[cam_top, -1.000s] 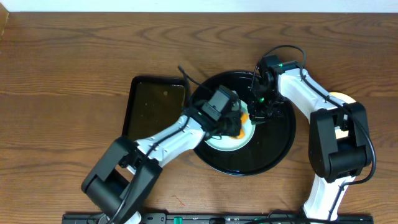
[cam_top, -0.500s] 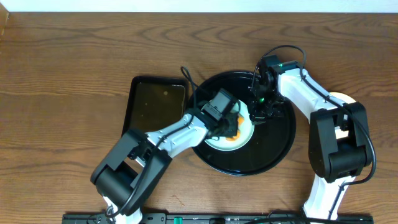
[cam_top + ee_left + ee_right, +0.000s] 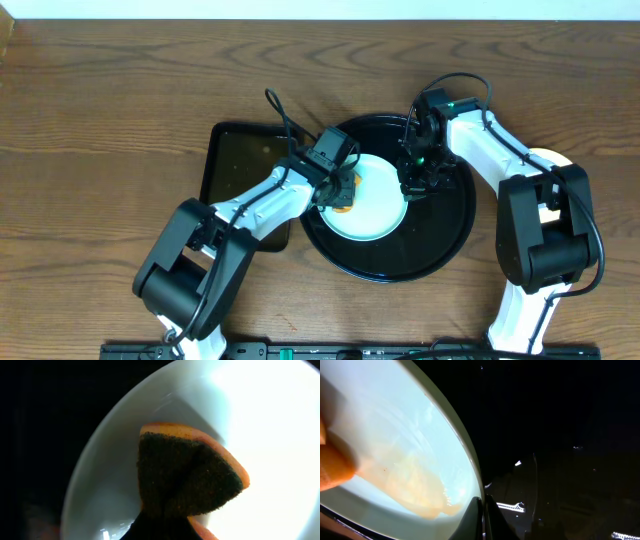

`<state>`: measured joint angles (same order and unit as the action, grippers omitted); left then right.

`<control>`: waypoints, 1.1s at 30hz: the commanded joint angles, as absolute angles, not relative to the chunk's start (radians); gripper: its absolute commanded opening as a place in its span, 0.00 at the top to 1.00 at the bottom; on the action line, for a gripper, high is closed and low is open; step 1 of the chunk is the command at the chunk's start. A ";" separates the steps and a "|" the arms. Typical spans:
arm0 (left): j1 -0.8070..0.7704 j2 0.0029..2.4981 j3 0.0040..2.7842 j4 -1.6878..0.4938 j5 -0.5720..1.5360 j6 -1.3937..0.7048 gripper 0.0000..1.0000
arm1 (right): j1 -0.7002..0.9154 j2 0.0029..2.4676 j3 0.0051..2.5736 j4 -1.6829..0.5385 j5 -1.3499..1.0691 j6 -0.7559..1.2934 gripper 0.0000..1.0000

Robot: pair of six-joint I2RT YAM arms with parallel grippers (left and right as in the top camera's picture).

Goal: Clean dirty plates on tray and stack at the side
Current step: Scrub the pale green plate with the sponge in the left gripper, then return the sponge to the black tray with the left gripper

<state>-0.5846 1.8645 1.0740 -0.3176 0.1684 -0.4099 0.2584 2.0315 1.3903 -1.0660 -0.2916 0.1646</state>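
Note:
A pale mint-blue plate (image 3: 372,205) lies in the round black tray (image 3: 440,240). My left gripper (image 3: 338,188) is shut on an orange sponge with a dark scouring face (image 3: 190,480), pressed on the plate's left rim (image 3: 110,460). My right gripper (image 3: 413,186) is shut on the plate's right rim (image 3: 481,505). In the right wrist view the plate (image 3: 385,415) carries an orange-brown smear (image 3: 415,485), and the sponge (image 3: 332,467) shows at the left edge. Another pale plate (image 3: 548,157) lies off the tray at the right, mostly hidden by my right arm.
A smaller rectangular dark tray (image 3: 240,165) lies just left of the round tray, under my left arm. The brown wooden table (image 3: 100,120) extends around both trays. The table's front edge runs close below the arms' bases.
My left gripper has dragged the sponge from the plate's middle up and left to its left rim. The orange patch seen on the plate from above still shows. The right gripper has not moved.

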 commanded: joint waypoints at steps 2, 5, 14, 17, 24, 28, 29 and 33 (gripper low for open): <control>-0.531 1.814 1.078 -0.367 -0.003 -0.344 0.92 | 0.269 2.004 1.395 -1.075 -0.285 0.163 0.99; -0.515 1.753 1.085 -0.370 -0.043 -0.339 0.93 | 0.269 2.004 1.395 -1.075 -0.285 0.163 0.99; -0.495 1.509 1.085 -0.556 -0.046 -0.329 0.93 | 0.269 2.004 1.395 -1.075 -0.284 0.159 0.99; -0.449 1.478 1.085 -0.624 -0.046 -0.330 0.93 | 0.269 2.004 1.395 -1.071 -0.284 0.160 0.99; -0.290 1.499 1.045 -0.670 -0.046 -0.329 0.92 | 0.269 2.005 1.354 -1.006 -0.290 0.172 0.89; -0.253 1.532 1.031 -0.668 -0.046 -0.329 0.92 | 0.273 2.005 1.271 -0.908 -0.366 0.176 0.92; -0.252 1.545 1.031 -0.665 -0.046 -0.329 0.92 | 0.273 2.005 1.258 -0.892 -0.377 0.180 0.95; -0.252 1.619 1.031 -0.636 -0.046 -0.305 0.92 | 0.278 2.005 1.223 -0.848 -0.386 0.186 0.99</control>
